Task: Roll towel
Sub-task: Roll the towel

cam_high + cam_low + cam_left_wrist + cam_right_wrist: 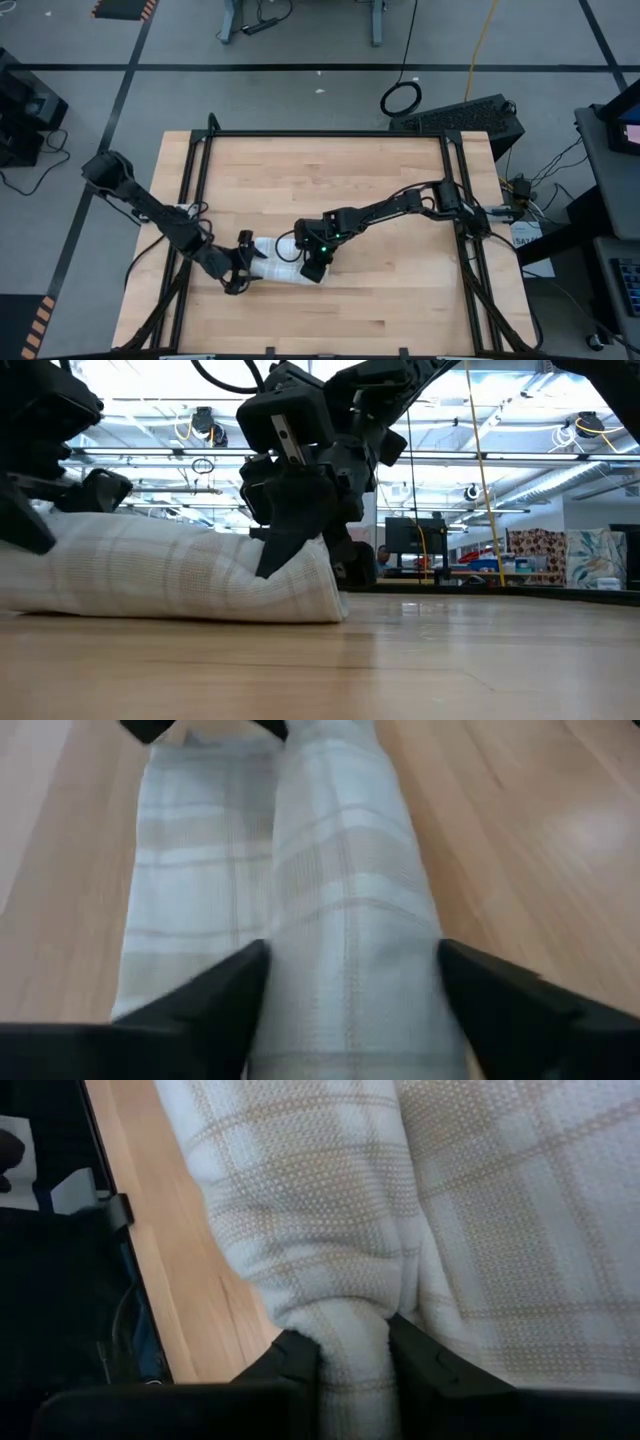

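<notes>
The white towel with thin plaid lines point(278, 262) lies partly rolled on the wooden table point(400, 290), near its front edge and left of the middle. In the low view the towel point(170, 575) is a thick roll resting on the tabletop. My left gripper point(240, 268) is at the roll's left end and my right gripper point(313, 265) is at its right end. Only the right one is nearly shut on the cloth. In the left wrist view a flat, unrolled strip point(190, 880) lies beside the roll point(350, 900). My left gripper is closing on the roll's left end point(350, 990), one finger on each side of the roll. The fingers come in low from the table's left and lie along the roll. The roll rests on the table. My right gripper pinches a raised fold of the towel point(352, 1330) between its two fingers point(295, 1360) at the roll's right end. The fingers slant down from above, as the low view point(285, 555) shows. The cloth bulges on both sides of the pinch. The towel stays on the table.
Black frame rails point(195, 190) run along the table's left, right and far sides. Bare wood lies to the right of the towel point(400, 250) and behind it. Cables and equipment stand beyond the table's right edge point(520, 200).
</notes>
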